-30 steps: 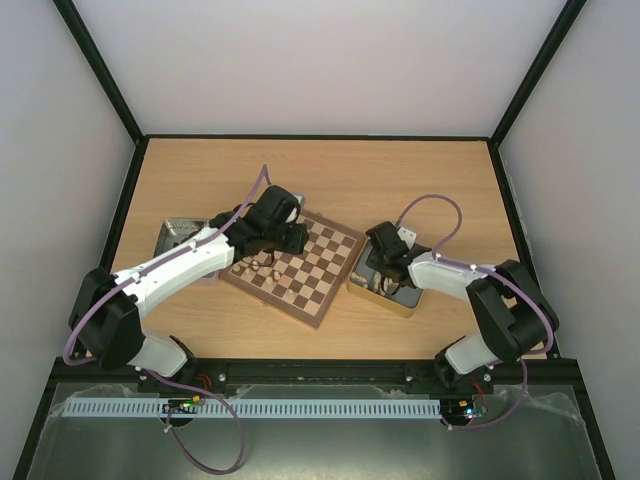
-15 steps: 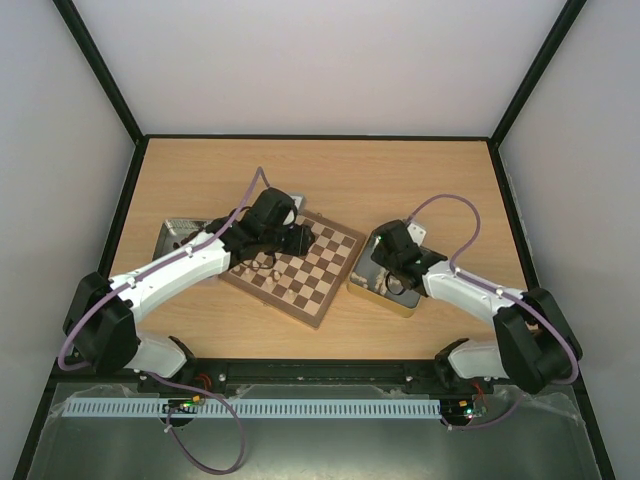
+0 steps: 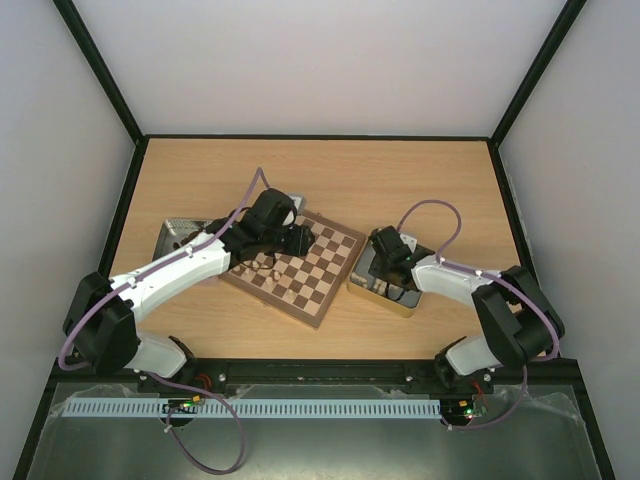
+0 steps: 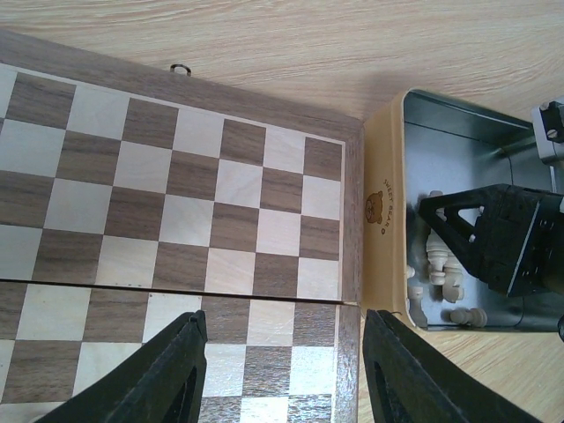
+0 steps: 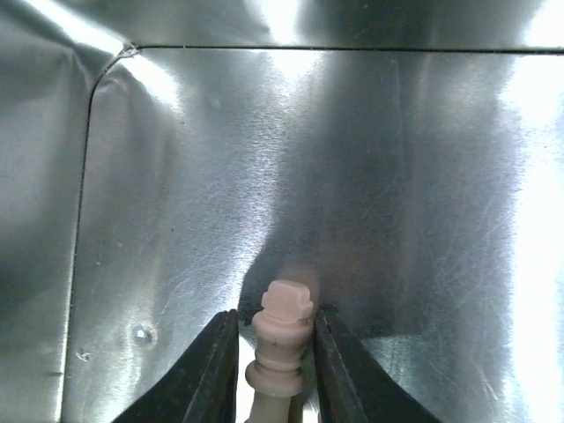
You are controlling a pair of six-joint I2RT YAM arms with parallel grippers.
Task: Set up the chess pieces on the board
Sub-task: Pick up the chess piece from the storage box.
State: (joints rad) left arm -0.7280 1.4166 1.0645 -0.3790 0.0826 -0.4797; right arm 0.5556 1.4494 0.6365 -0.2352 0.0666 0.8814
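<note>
The board (image 3: 312, 272) lies at the table's middle, and several cream chess pieces (image 3: 258, 266) stand along its left edge. My left gripper (image 3: 296, 238) hovers over the board's far side. In the left wrist view it (image 4: 286, 357) is open and empty above the board (image 4: 176, 176), near the corner next to the tin. My right gripper (image 3: 386, 262) is down inside the gold tin (image 3: 372, 291). In the right wrist view it (image 5: 273, 352) is closed around a cream chess piece (image 5: 284, 339) over the tin's metal floor. More cream pieces (image 4: 441, 260) lie in the tin.
A silver tray (image 3: 178, 232) sits left of the board, partly under the left arm. The gold tin's wall (image 4: 381, 203) touches the board's right edge. Bare wooden table lies beyond.
The right gripper shifted slightly within the tin, first away and then back towards the board. The left gripper stayed over the board's far side.
</note>
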